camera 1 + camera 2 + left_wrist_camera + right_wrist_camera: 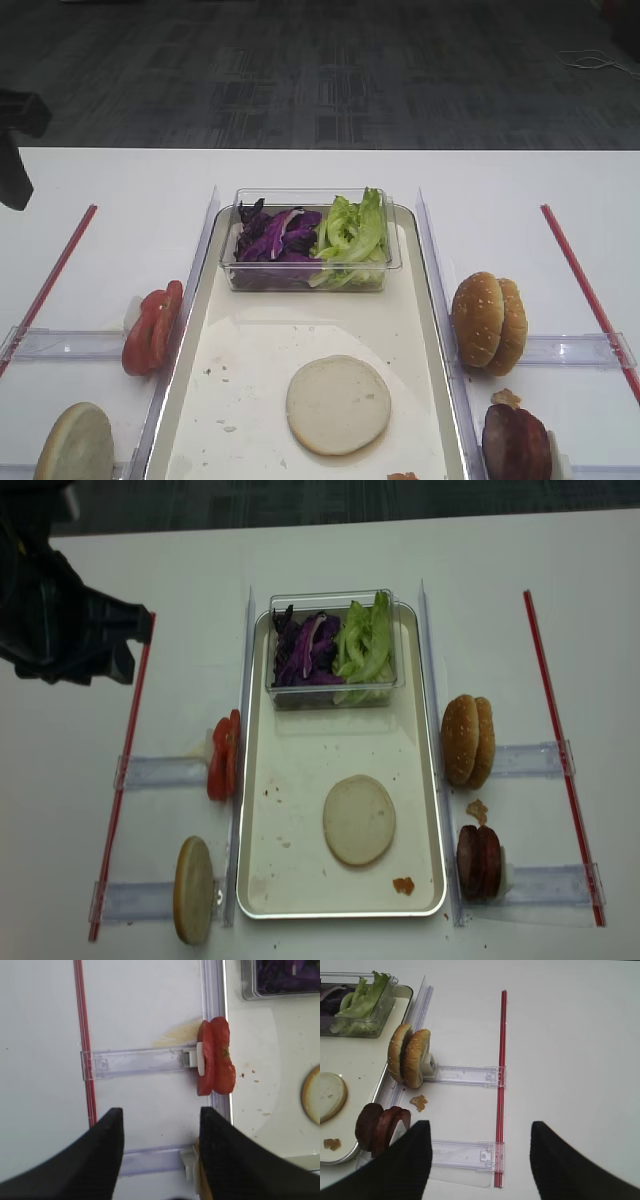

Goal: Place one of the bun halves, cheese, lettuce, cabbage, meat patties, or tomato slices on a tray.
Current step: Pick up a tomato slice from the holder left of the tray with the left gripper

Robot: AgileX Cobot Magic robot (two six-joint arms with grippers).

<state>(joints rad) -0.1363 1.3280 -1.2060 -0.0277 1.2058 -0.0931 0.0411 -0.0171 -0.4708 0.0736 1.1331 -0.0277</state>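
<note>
The left gripper hangs partly open and empty above the table, near the tomato slices standing on edge against the tray's left rim. The right gripper is also partly open, holding nothing, beside the meat patties and upright bun halves. One bun half lies cut face up on the tray, before the tub of cabbage and lettuce

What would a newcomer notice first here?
A pale bun half lies cut face up, alone on the long tray. Behind it a clear tub holds purple cabbage beside green lettuce. Tomato slices stand left of the tray, sesame buns right.
</note>
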